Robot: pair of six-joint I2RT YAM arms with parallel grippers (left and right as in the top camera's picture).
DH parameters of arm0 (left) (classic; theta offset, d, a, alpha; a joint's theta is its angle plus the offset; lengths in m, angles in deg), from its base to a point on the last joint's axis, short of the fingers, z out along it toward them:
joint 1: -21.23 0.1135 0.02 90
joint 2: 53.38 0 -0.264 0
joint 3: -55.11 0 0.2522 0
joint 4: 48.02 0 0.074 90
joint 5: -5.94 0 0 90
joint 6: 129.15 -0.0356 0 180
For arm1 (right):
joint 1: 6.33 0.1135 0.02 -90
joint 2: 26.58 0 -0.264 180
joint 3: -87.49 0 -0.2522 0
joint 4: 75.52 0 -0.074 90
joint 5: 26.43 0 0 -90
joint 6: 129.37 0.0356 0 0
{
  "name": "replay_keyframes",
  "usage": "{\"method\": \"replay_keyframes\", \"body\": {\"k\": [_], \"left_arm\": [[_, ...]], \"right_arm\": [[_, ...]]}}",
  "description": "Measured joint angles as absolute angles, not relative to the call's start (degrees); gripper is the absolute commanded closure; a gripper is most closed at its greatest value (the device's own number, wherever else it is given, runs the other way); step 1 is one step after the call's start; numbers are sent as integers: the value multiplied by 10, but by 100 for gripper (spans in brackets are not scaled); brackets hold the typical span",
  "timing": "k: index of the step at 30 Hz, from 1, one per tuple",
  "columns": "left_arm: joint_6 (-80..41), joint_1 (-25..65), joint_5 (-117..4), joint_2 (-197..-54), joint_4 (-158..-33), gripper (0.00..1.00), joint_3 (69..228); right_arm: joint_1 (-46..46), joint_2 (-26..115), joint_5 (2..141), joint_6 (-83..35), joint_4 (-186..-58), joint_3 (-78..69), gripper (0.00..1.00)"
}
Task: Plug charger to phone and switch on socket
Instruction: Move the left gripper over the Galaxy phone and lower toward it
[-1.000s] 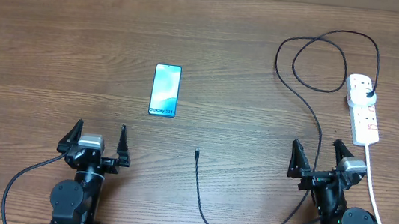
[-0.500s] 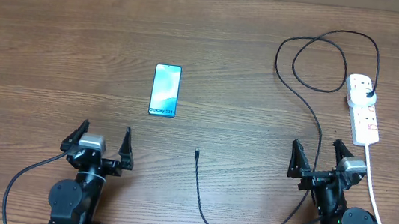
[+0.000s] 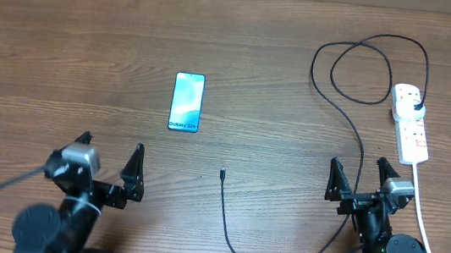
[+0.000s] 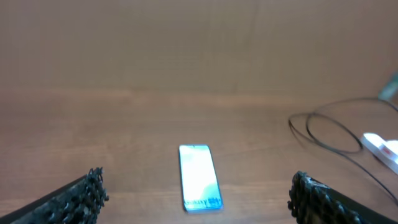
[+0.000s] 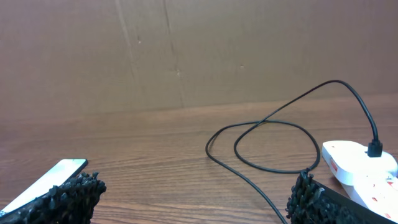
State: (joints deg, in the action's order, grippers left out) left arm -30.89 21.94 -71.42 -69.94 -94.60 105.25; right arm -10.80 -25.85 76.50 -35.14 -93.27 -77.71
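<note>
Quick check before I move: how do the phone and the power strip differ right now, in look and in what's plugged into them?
The phone is cyan-screened with a dark frame; the power strip is white and longer. The phone has nothing plugged in, the charger's tip lying apart from it; the power strip carries the black plug at its far end. Both lie flat on the table, and neither is held.

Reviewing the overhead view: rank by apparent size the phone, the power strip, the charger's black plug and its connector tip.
1. The power strip and the phone: too close to rank; the strip looks longer, the phone wider.
2. The black plug.
3. The connector tip, the smallest.
</note>
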Motion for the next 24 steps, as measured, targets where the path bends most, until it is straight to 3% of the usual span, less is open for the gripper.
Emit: {"method": "replay_keyframes", "body": {"k": [10,24], "left_arm": [[-325,219,-649,-984,-1186,0,1309],[-334,219,-643,-1216,-1354,1,1485]], "right_arm": [[-108,-259,767,-351,-933,-777,0],[-108,-259,767,-351,-932,-777,0]]}}
